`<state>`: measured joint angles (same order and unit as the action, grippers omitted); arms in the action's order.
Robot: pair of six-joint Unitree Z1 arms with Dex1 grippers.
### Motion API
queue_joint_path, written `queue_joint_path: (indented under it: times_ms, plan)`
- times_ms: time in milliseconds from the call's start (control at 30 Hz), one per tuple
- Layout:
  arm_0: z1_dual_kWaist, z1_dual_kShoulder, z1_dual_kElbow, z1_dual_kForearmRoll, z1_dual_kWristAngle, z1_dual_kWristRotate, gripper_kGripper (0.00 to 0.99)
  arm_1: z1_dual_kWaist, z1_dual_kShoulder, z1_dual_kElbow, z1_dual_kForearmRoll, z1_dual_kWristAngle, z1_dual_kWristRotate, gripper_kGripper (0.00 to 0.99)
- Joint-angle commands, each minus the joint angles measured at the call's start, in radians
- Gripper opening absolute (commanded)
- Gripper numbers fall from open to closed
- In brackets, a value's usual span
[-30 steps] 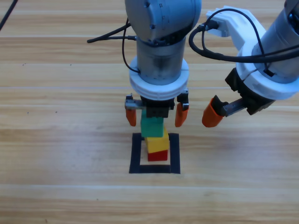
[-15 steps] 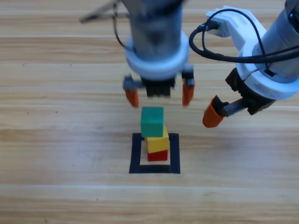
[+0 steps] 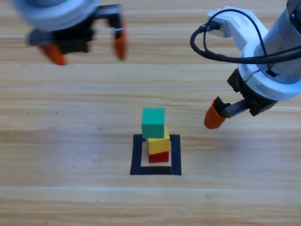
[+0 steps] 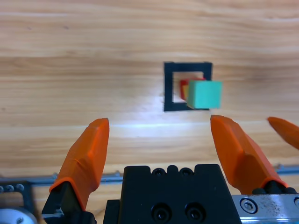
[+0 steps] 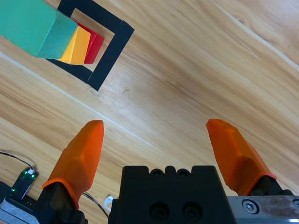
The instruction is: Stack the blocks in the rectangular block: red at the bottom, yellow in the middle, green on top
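A stack stands inside the black tape outline [image 3: 137, 155]: the red cube [image 3: 159, 157] at the bottom, the yellow cube [image 3: 158, 144] on it, the teal-green cube [image 3: 154, 123] on top. The left wrist view shows the same outline [image 4: 167, 88] and green cube [image 4: 204, 94] from above and far off. My left gripper [image 3: 87, 45] is open and empty at the upper left, high and well away from the stack. The right gripper [image 5: 159, 147] hangs open and empty to the right of the stack, one orange fingertip [image 3: 214, 116] showing in the high view.
The right arm's white bracket and black cables [image 3: 211, 47] hang over the upper right of the wooden table [image 3: 70, 141]. A small circuit board with a green light [image 5: 21, 184] shows at the bottom left of the right wrist view.
My left gripper has let go of the green cube, risen from the stack and swung up and to the left. The stack stays put. The right arm has not moved.
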<state>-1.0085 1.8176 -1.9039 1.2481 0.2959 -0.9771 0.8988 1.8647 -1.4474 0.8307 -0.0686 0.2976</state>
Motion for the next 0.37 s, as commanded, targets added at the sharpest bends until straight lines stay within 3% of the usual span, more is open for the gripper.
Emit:
queue_joint_path:
  times_ms: [33,133,367]
  plan:
    - [-0.024,-0.38,0.488,-0.303,0.077,0.063,0.925,-0.018,0.05,-0.013,0.019,-0.016,-0.003,0.988]
    - [-0.022,-0.574,0.741,-0.458,0.097,0.15,0.927,-0.02,0.048,-0.013,0.019,-0.017,-0.003,0.988]
    - [-0.022,-0.719,0.964,-0.562,0.207,0.31,0.985,-0.02,0.05,-0.013,0.019,-0.028,-0.003,0.988]
